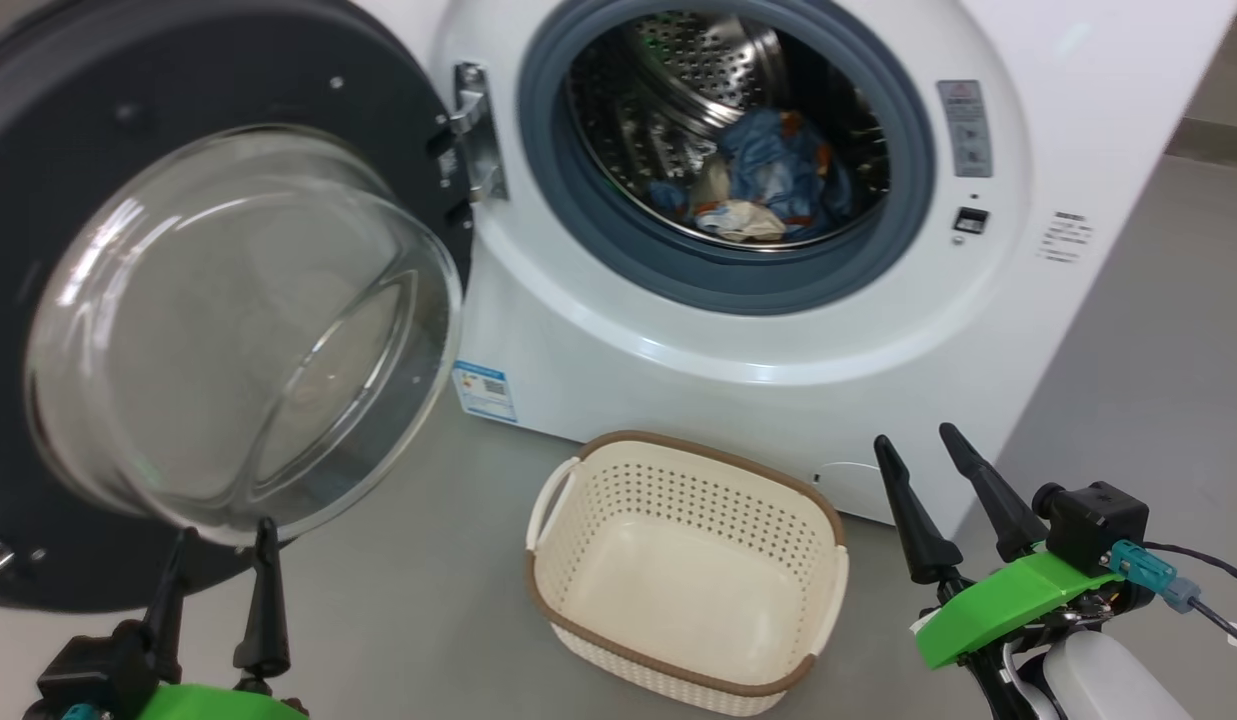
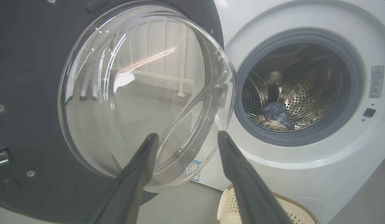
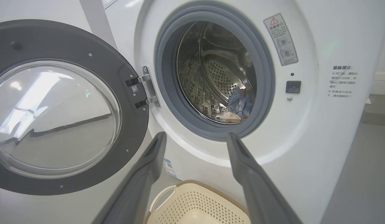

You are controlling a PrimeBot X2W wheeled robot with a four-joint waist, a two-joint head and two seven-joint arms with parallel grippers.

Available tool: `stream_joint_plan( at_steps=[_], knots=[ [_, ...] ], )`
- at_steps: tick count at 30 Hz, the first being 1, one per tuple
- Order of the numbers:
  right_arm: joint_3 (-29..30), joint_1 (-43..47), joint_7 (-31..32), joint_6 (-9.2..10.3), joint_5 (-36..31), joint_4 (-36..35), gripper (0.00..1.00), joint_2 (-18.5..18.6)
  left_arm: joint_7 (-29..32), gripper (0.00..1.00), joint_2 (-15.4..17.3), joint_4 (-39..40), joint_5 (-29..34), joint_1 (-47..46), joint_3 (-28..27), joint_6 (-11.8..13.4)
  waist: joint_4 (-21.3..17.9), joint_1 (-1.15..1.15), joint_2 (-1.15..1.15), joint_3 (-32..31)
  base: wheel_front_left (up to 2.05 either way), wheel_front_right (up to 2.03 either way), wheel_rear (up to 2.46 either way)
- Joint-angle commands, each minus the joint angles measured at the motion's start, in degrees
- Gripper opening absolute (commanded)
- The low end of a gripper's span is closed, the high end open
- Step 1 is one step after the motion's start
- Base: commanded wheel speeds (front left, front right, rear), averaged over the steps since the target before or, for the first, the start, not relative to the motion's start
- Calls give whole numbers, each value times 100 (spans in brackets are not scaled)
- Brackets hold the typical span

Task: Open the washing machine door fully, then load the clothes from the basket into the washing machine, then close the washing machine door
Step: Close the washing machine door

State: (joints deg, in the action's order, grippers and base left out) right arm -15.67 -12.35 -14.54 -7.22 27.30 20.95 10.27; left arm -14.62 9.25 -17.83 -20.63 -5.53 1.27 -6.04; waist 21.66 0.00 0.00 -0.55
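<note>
Step in hand: loading looks done — closing is what remains.
Clothes [image 1: 758, 185]: low in the drum of the washing machine [image 1: 768, 330].
Basket [image 1: 678, 480]: bare inside, on the floor at six o'clock of the drum mouth.
Washing machine door [image 1: 68, 130]: swung wide, at nine o'clock of the opening.
Left gripper [image 1: 221, 535]: fingers spread wide, empty, just below the glass bowl.
Right gripper [image 1: 918, 440]: wide too, empty, at three o'clock of the basket.
Next move: likely the left arm gets behind the door's far edge and sweeps it toward three o'clock — until the latch catches.
</note>
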Motion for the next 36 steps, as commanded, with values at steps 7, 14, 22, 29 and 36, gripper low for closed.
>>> stream_joint_plan(
  at_steps=[7,14,22,29,36],
  knots=[
    [-101,-36,-46,-26,37,-98,100,-25,-38,100,90,70,123,-77,-209,102,533,0,0,-23,0,0,0],
    [-149,-63,-46,-26,49,-70,100,-41,-38,100,89,70,167,-72,-232,189,679,0,0,-20,0,0,0],
    [-205,-88,-46,-26,78,-51,100,-14,-38,100,57,89,185,-58,-270,251,723,0,0,-29,0,0,0],
    [-239,-103,-46,-26,87,-46,100,3,-38,100,30,147,189,-36,-314,259,729,0,0,-21,0,0,0],
    [-285,-169,-46,-26,83,-31,100,31,-38,90,53,226,156,-58,-385,225,752,0,0,52,0,0,0]
  ],
)
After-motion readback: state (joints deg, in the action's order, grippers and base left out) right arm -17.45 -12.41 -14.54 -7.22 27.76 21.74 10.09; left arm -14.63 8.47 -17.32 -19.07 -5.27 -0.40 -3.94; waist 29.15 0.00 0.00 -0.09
